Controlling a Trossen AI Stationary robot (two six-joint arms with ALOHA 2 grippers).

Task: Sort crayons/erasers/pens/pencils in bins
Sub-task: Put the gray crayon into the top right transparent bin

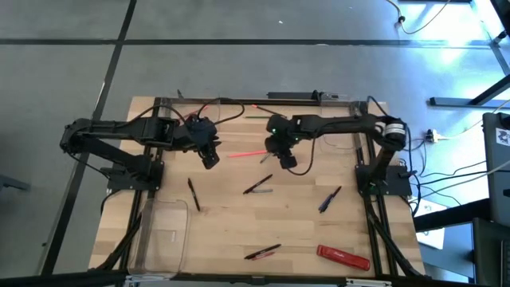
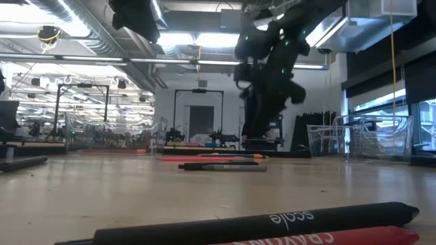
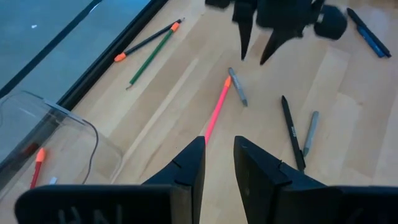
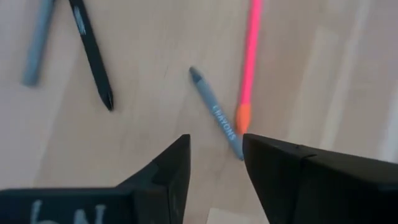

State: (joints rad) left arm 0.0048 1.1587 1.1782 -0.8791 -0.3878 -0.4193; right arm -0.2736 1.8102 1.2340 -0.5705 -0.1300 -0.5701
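A bright pink stick with an orange end lies flat on the wooden table between my two grippers. A short grey crayon lies beside that end. My left gripper is open and empty above the stick's other end. My right gripper is open and empty above the grey crayon; it also shows in the left wrist view. A clear bin stands at the table's near left, and another clear bin shows in the left wrist view.
A black pen and a grey pen lie mid-table, and another black pen lies to the left. A blue pen lies right. A dark pen and a flat red bar lie near the front edge. Two pencils lie by the far edge.
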